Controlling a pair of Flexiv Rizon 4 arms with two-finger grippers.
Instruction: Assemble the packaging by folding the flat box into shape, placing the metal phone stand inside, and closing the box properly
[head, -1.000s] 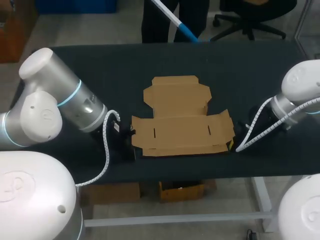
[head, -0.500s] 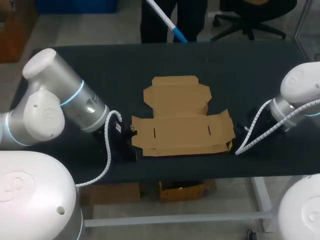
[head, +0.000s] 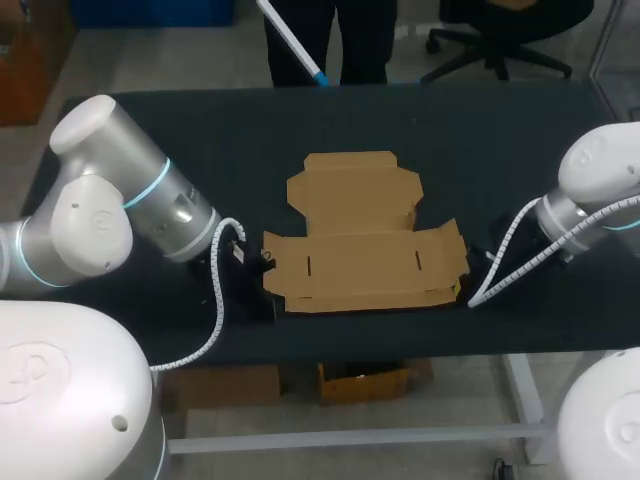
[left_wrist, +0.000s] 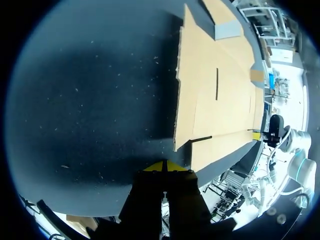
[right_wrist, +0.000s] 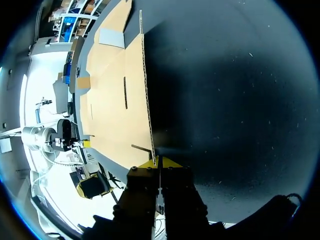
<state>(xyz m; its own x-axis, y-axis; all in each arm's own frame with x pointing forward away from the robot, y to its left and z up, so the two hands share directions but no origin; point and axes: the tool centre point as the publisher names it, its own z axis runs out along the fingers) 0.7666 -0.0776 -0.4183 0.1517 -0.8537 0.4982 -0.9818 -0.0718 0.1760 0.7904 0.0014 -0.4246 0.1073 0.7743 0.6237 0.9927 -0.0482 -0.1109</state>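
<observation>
**Thin pinch may lose the flap**

Head view: the flat box (head: 365, 250) lies unfolded at mid-table.

Left wrist view: the left gripper (left_wrist: 165, 167) is closed narrow and empty, with the box corner at its 1 o'clock.

Right wrist view: the right gripper (right_wrist: 159, 162) is pinched on the box edge. I judge that so shallow a hold could slip when lifting.
</observation>
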